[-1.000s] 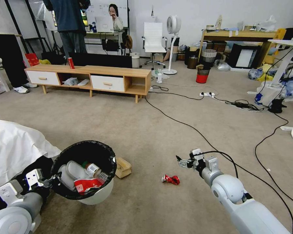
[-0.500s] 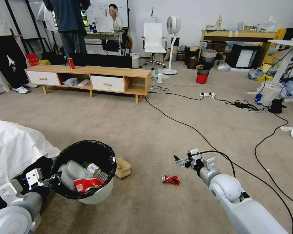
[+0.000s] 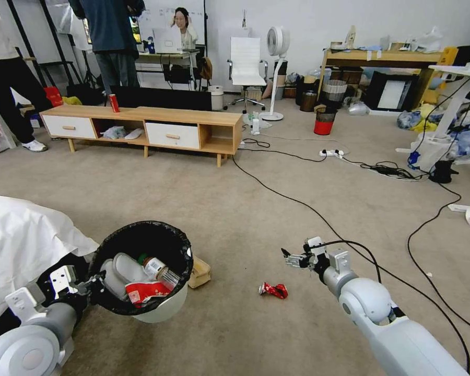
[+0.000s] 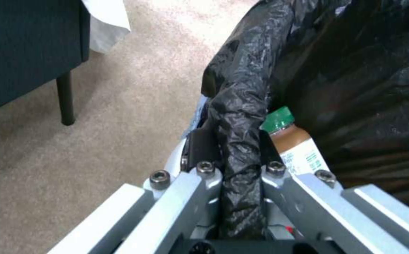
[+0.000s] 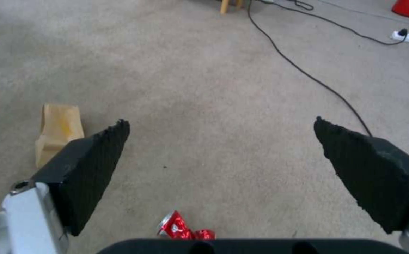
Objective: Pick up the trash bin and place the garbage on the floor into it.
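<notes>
trash bin: the trash bin (image 3: 143, 274) hangs off the floor at the robot's lower left, tipped so its mouth faces up and forward. black liner folded over the rim, pale shell showing underneath.
what's in it: already a bottle with a green cap (image 4: 278, 117), a red-and-white noodle cup (image 3: 143, 291) and something pale, so a good chunk of the job looks done.
left gripper: the left gripper (image 4: 239, 165) is pinched tight on the bin's rim, liner bunched between the fingers.
what just changed: compared with a moment back the bin sits a touch higher and further right, closer to the leftovers. the right gripper barely moved. reads to me like the robot is shuffling into place for the next grab.
garbage still out: crushed red can (image 3: 274, 289) on the floor (image 3: 219, 209), between the bin and the right arm. crumpled brown paper bag (image 3: 199, 271) lies just beside the bin's far side, maybe touching, can't tell.
right gripper: the right gripper (image 3: 292, 258) hovers above the carpet with fingers spread wide, nothing in them, the can just short of and below its pads (image 5: 91, 165).
around: black cable (image 3: 297, 201) runs past the right arm, white cloth (image 3: 21, 235) to the left.
</notes>
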You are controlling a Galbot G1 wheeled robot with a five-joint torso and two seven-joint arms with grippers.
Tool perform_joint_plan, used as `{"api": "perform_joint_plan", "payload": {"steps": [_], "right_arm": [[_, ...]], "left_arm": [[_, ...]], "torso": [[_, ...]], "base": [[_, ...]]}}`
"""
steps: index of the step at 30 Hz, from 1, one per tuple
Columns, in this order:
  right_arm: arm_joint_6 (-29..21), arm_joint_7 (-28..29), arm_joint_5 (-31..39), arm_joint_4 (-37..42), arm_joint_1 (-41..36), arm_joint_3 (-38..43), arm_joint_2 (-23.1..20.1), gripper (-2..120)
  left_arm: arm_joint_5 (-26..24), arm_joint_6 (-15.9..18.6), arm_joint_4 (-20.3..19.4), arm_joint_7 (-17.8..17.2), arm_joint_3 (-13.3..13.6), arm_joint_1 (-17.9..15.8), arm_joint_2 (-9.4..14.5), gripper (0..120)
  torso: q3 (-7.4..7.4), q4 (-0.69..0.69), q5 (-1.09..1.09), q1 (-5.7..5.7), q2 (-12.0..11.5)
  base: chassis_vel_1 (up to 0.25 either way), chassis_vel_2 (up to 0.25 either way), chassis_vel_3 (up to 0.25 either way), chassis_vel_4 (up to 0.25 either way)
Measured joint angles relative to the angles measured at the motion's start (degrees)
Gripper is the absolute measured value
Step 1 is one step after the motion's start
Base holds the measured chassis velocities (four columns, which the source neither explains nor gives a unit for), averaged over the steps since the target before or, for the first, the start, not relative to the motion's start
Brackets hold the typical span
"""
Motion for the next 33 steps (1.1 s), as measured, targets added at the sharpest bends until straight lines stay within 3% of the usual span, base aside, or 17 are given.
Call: {"api": "perform_joint_plan", "payload": {"steps": [22,33], "right_arm": [[0.21,-0.19,-0.11,-0.28,0.16,-0.43,0.18,100],[1.10,-0.24,-0.16,-0.95,0.33,-0.74,0.66,100]], "left_arm": [[-0.08,0.00,0.00,0.35,-0.49,0.27,-0.35,3],[0.14,0.00,0.38,0.44,-0.25,0.27,-0.48,3]], "torso": [[2.40,0.00,0.00,0.37,2.79],[2.55,0.00,0.00,0.41,2.95]], "base": [[0.000,0.000,0.000,0.000],[0.000,0.000,0.000,0.000]]}}
